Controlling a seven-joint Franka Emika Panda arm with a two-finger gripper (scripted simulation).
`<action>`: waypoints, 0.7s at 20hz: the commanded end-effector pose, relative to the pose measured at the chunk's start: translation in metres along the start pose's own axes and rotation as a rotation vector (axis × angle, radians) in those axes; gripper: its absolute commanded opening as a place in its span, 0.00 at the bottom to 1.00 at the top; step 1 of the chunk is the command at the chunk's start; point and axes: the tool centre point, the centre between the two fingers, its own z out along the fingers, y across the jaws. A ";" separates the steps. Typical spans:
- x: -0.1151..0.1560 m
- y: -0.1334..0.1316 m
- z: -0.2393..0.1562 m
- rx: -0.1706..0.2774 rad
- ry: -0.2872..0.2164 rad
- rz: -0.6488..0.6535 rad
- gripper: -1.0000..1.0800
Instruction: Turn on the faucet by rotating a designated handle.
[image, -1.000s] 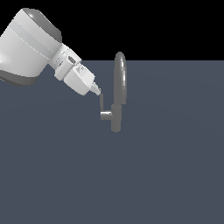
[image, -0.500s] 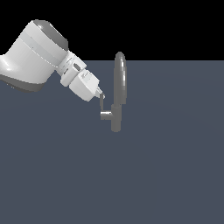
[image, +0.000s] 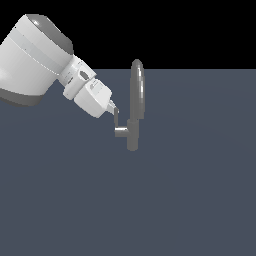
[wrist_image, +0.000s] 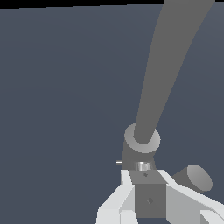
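A large white robot arm (image: 35, 60) is reaching in from the exterior view's left, and its upper body is being cut off by the picture's edge. Its white two-fingered gripper (image: 114, 111) is pointing down and toward the exterior view's right, meeting the thin grey L-shaped handle (image: 119, 125) at the upright bar's top. In the exterior view the fingertips are too small to separate, so the contact itself is hard to make out there. In the wrist view the white fingers (wrist_image: 114, 205) are flanking a grey block-like piece of the handle (wrist_image: 148, 194) on both sides, and they appear closed against it, gripping it; the fingers are being cut off by the picture's edge. A rounded grey stub end (wrist_image: 196, 177) is showing just beside the fingers. The small grey metallic faucet (image: 135, 107) is standing near the middle of the exterior view on a flat dark blue-grey surface (image: 190, 200), with its short post upright and its tall narrow arched spout rising above it, crossing into the black background (image: 175, 30). In the wrist view the spout (wrist_image: 170, 65) is running out of the picture, so its far end is hidden. The surface is lying open all around the faucet, with wide bare room toward the exterior view's right and in front; only the side toward the exterior view's left is being taken up by the arm.
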 end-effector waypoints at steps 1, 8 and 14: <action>0.004 0.010 -0.001 -0.007 0.000 0.003 0.00; 0.002 0.020 -0.002 0.002 0.000 0.000 0.00; -0.003 0.040 0.004 -0.002 0.001 0.002 0.00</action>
